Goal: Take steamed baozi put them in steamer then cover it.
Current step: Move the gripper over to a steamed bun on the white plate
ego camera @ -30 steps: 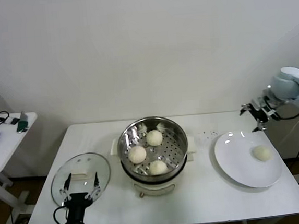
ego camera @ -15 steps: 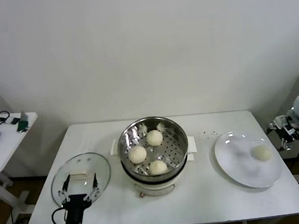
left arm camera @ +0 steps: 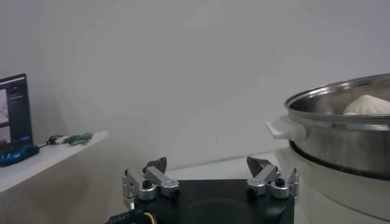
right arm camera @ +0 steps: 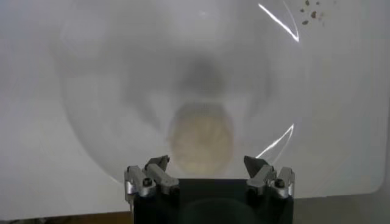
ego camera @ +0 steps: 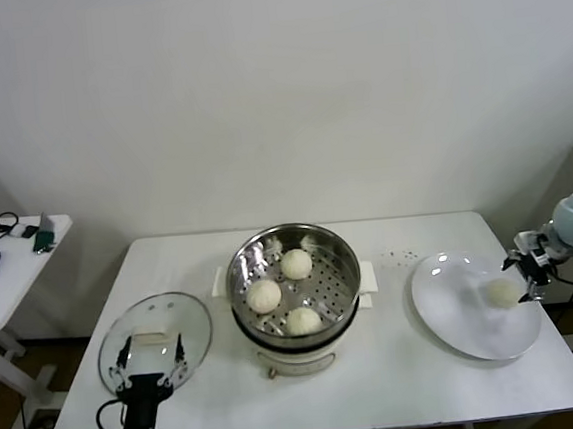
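Note:
The steamer point(ego camera: 290, 228) stands mid-table with three steamed baozi point(ego camera: 295, 264) on its perforated tray. A fourth baozi point(ego camera: 501, 293) lies on a white plate point(ego camera: 455, 300) at the right. My right gripper point(ego camera: 525, 272) hangs open at the plate's right edge. In the right wrist view that gripper point(right arm camera: 207, 163) is just above the baozi point(right arm camera: 201, 137), not touching it. The cover point(ego camera: 165, 315), a clear glass lid, lies flat at the table's left. My left gripper point(ego camera: 150, 355) is open by the lid's near edge, empty; from its wrist view the steamer point(left arm camera: 347, 140) shows beyond the gripper point(left arm camera: 207, 164).
A small white side table point(ego camera: 2, 290) stands to the left with a mouse and cables on it. Dark specks point(ego camera: 403, 256) lie on the table between steamer and plate. The plate reaches close to the table's right edge.
My right arm swung down from behind the plate to its right edge and now hovers by the baozi. The left gripper has barely moved.

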Robot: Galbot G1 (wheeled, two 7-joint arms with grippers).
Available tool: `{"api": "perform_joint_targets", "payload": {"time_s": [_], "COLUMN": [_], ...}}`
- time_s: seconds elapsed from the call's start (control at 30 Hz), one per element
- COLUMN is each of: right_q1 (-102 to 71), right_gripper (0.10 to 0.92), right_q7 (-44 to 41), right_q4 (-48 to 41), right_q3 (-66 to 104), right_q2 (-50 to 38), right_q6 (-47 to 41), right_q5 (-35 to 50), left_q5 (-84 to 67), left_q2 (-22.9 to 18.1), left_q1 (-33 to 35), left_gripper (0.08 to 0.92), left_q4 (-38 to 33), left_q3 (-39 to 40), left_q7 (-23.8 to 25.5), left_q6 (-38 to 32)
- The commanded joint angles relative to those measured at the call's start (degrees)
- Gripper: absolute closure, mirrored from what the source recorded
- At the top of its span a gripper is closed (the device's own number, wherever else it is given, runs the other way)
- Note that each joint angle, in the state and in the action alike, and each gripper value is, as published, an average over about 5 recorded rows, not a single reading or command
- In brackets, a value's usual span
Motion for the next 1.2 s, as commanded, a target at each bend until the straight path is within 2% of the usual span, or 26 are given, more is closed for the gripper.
{"api": "perform_joint_targets", "payload": {"time_s": [0.03, 0.6, 1.03, 1.2], "right_q1": [-1.44, -1.36, -0.90, 1.35], "right_gripper": [0.203, 0.207, 0.330, 0.349], "right_q7": [-0.86, -4.43, -5.27, -5.52], "right_q4": [-5.34, -10.08, -11.63, -11.17], "right_q3": [2.63, 5.82, 6.80, 4.42], "right_q2": [4.08, 7.39, 8.37, 7.80], "right_q6": [1.13, 3.35, 3.85, 2.84], "right_q5": [-2.25, -7.58, -8.74, -4.84], "left_q5": [-0.07, -0.36, -0.55, -0.51], "left_q2": [0.01, -0.06, 0.01, -0.07], "left_q1": [-0.27, -1.01, -1.33, -1.27], "left_gripper": [0.177, 0.177, 0.177, 0.177], "left_q4": [0.14, 1.25, 1.39, 1.24], "left_q3": [0.00, -0.19, -0.28, -0.20], "left_q7": [0.03, -0.09, -0.11, -0.09], "left_q6": [-0.04, -0.14, -0.10, -0.14]}}
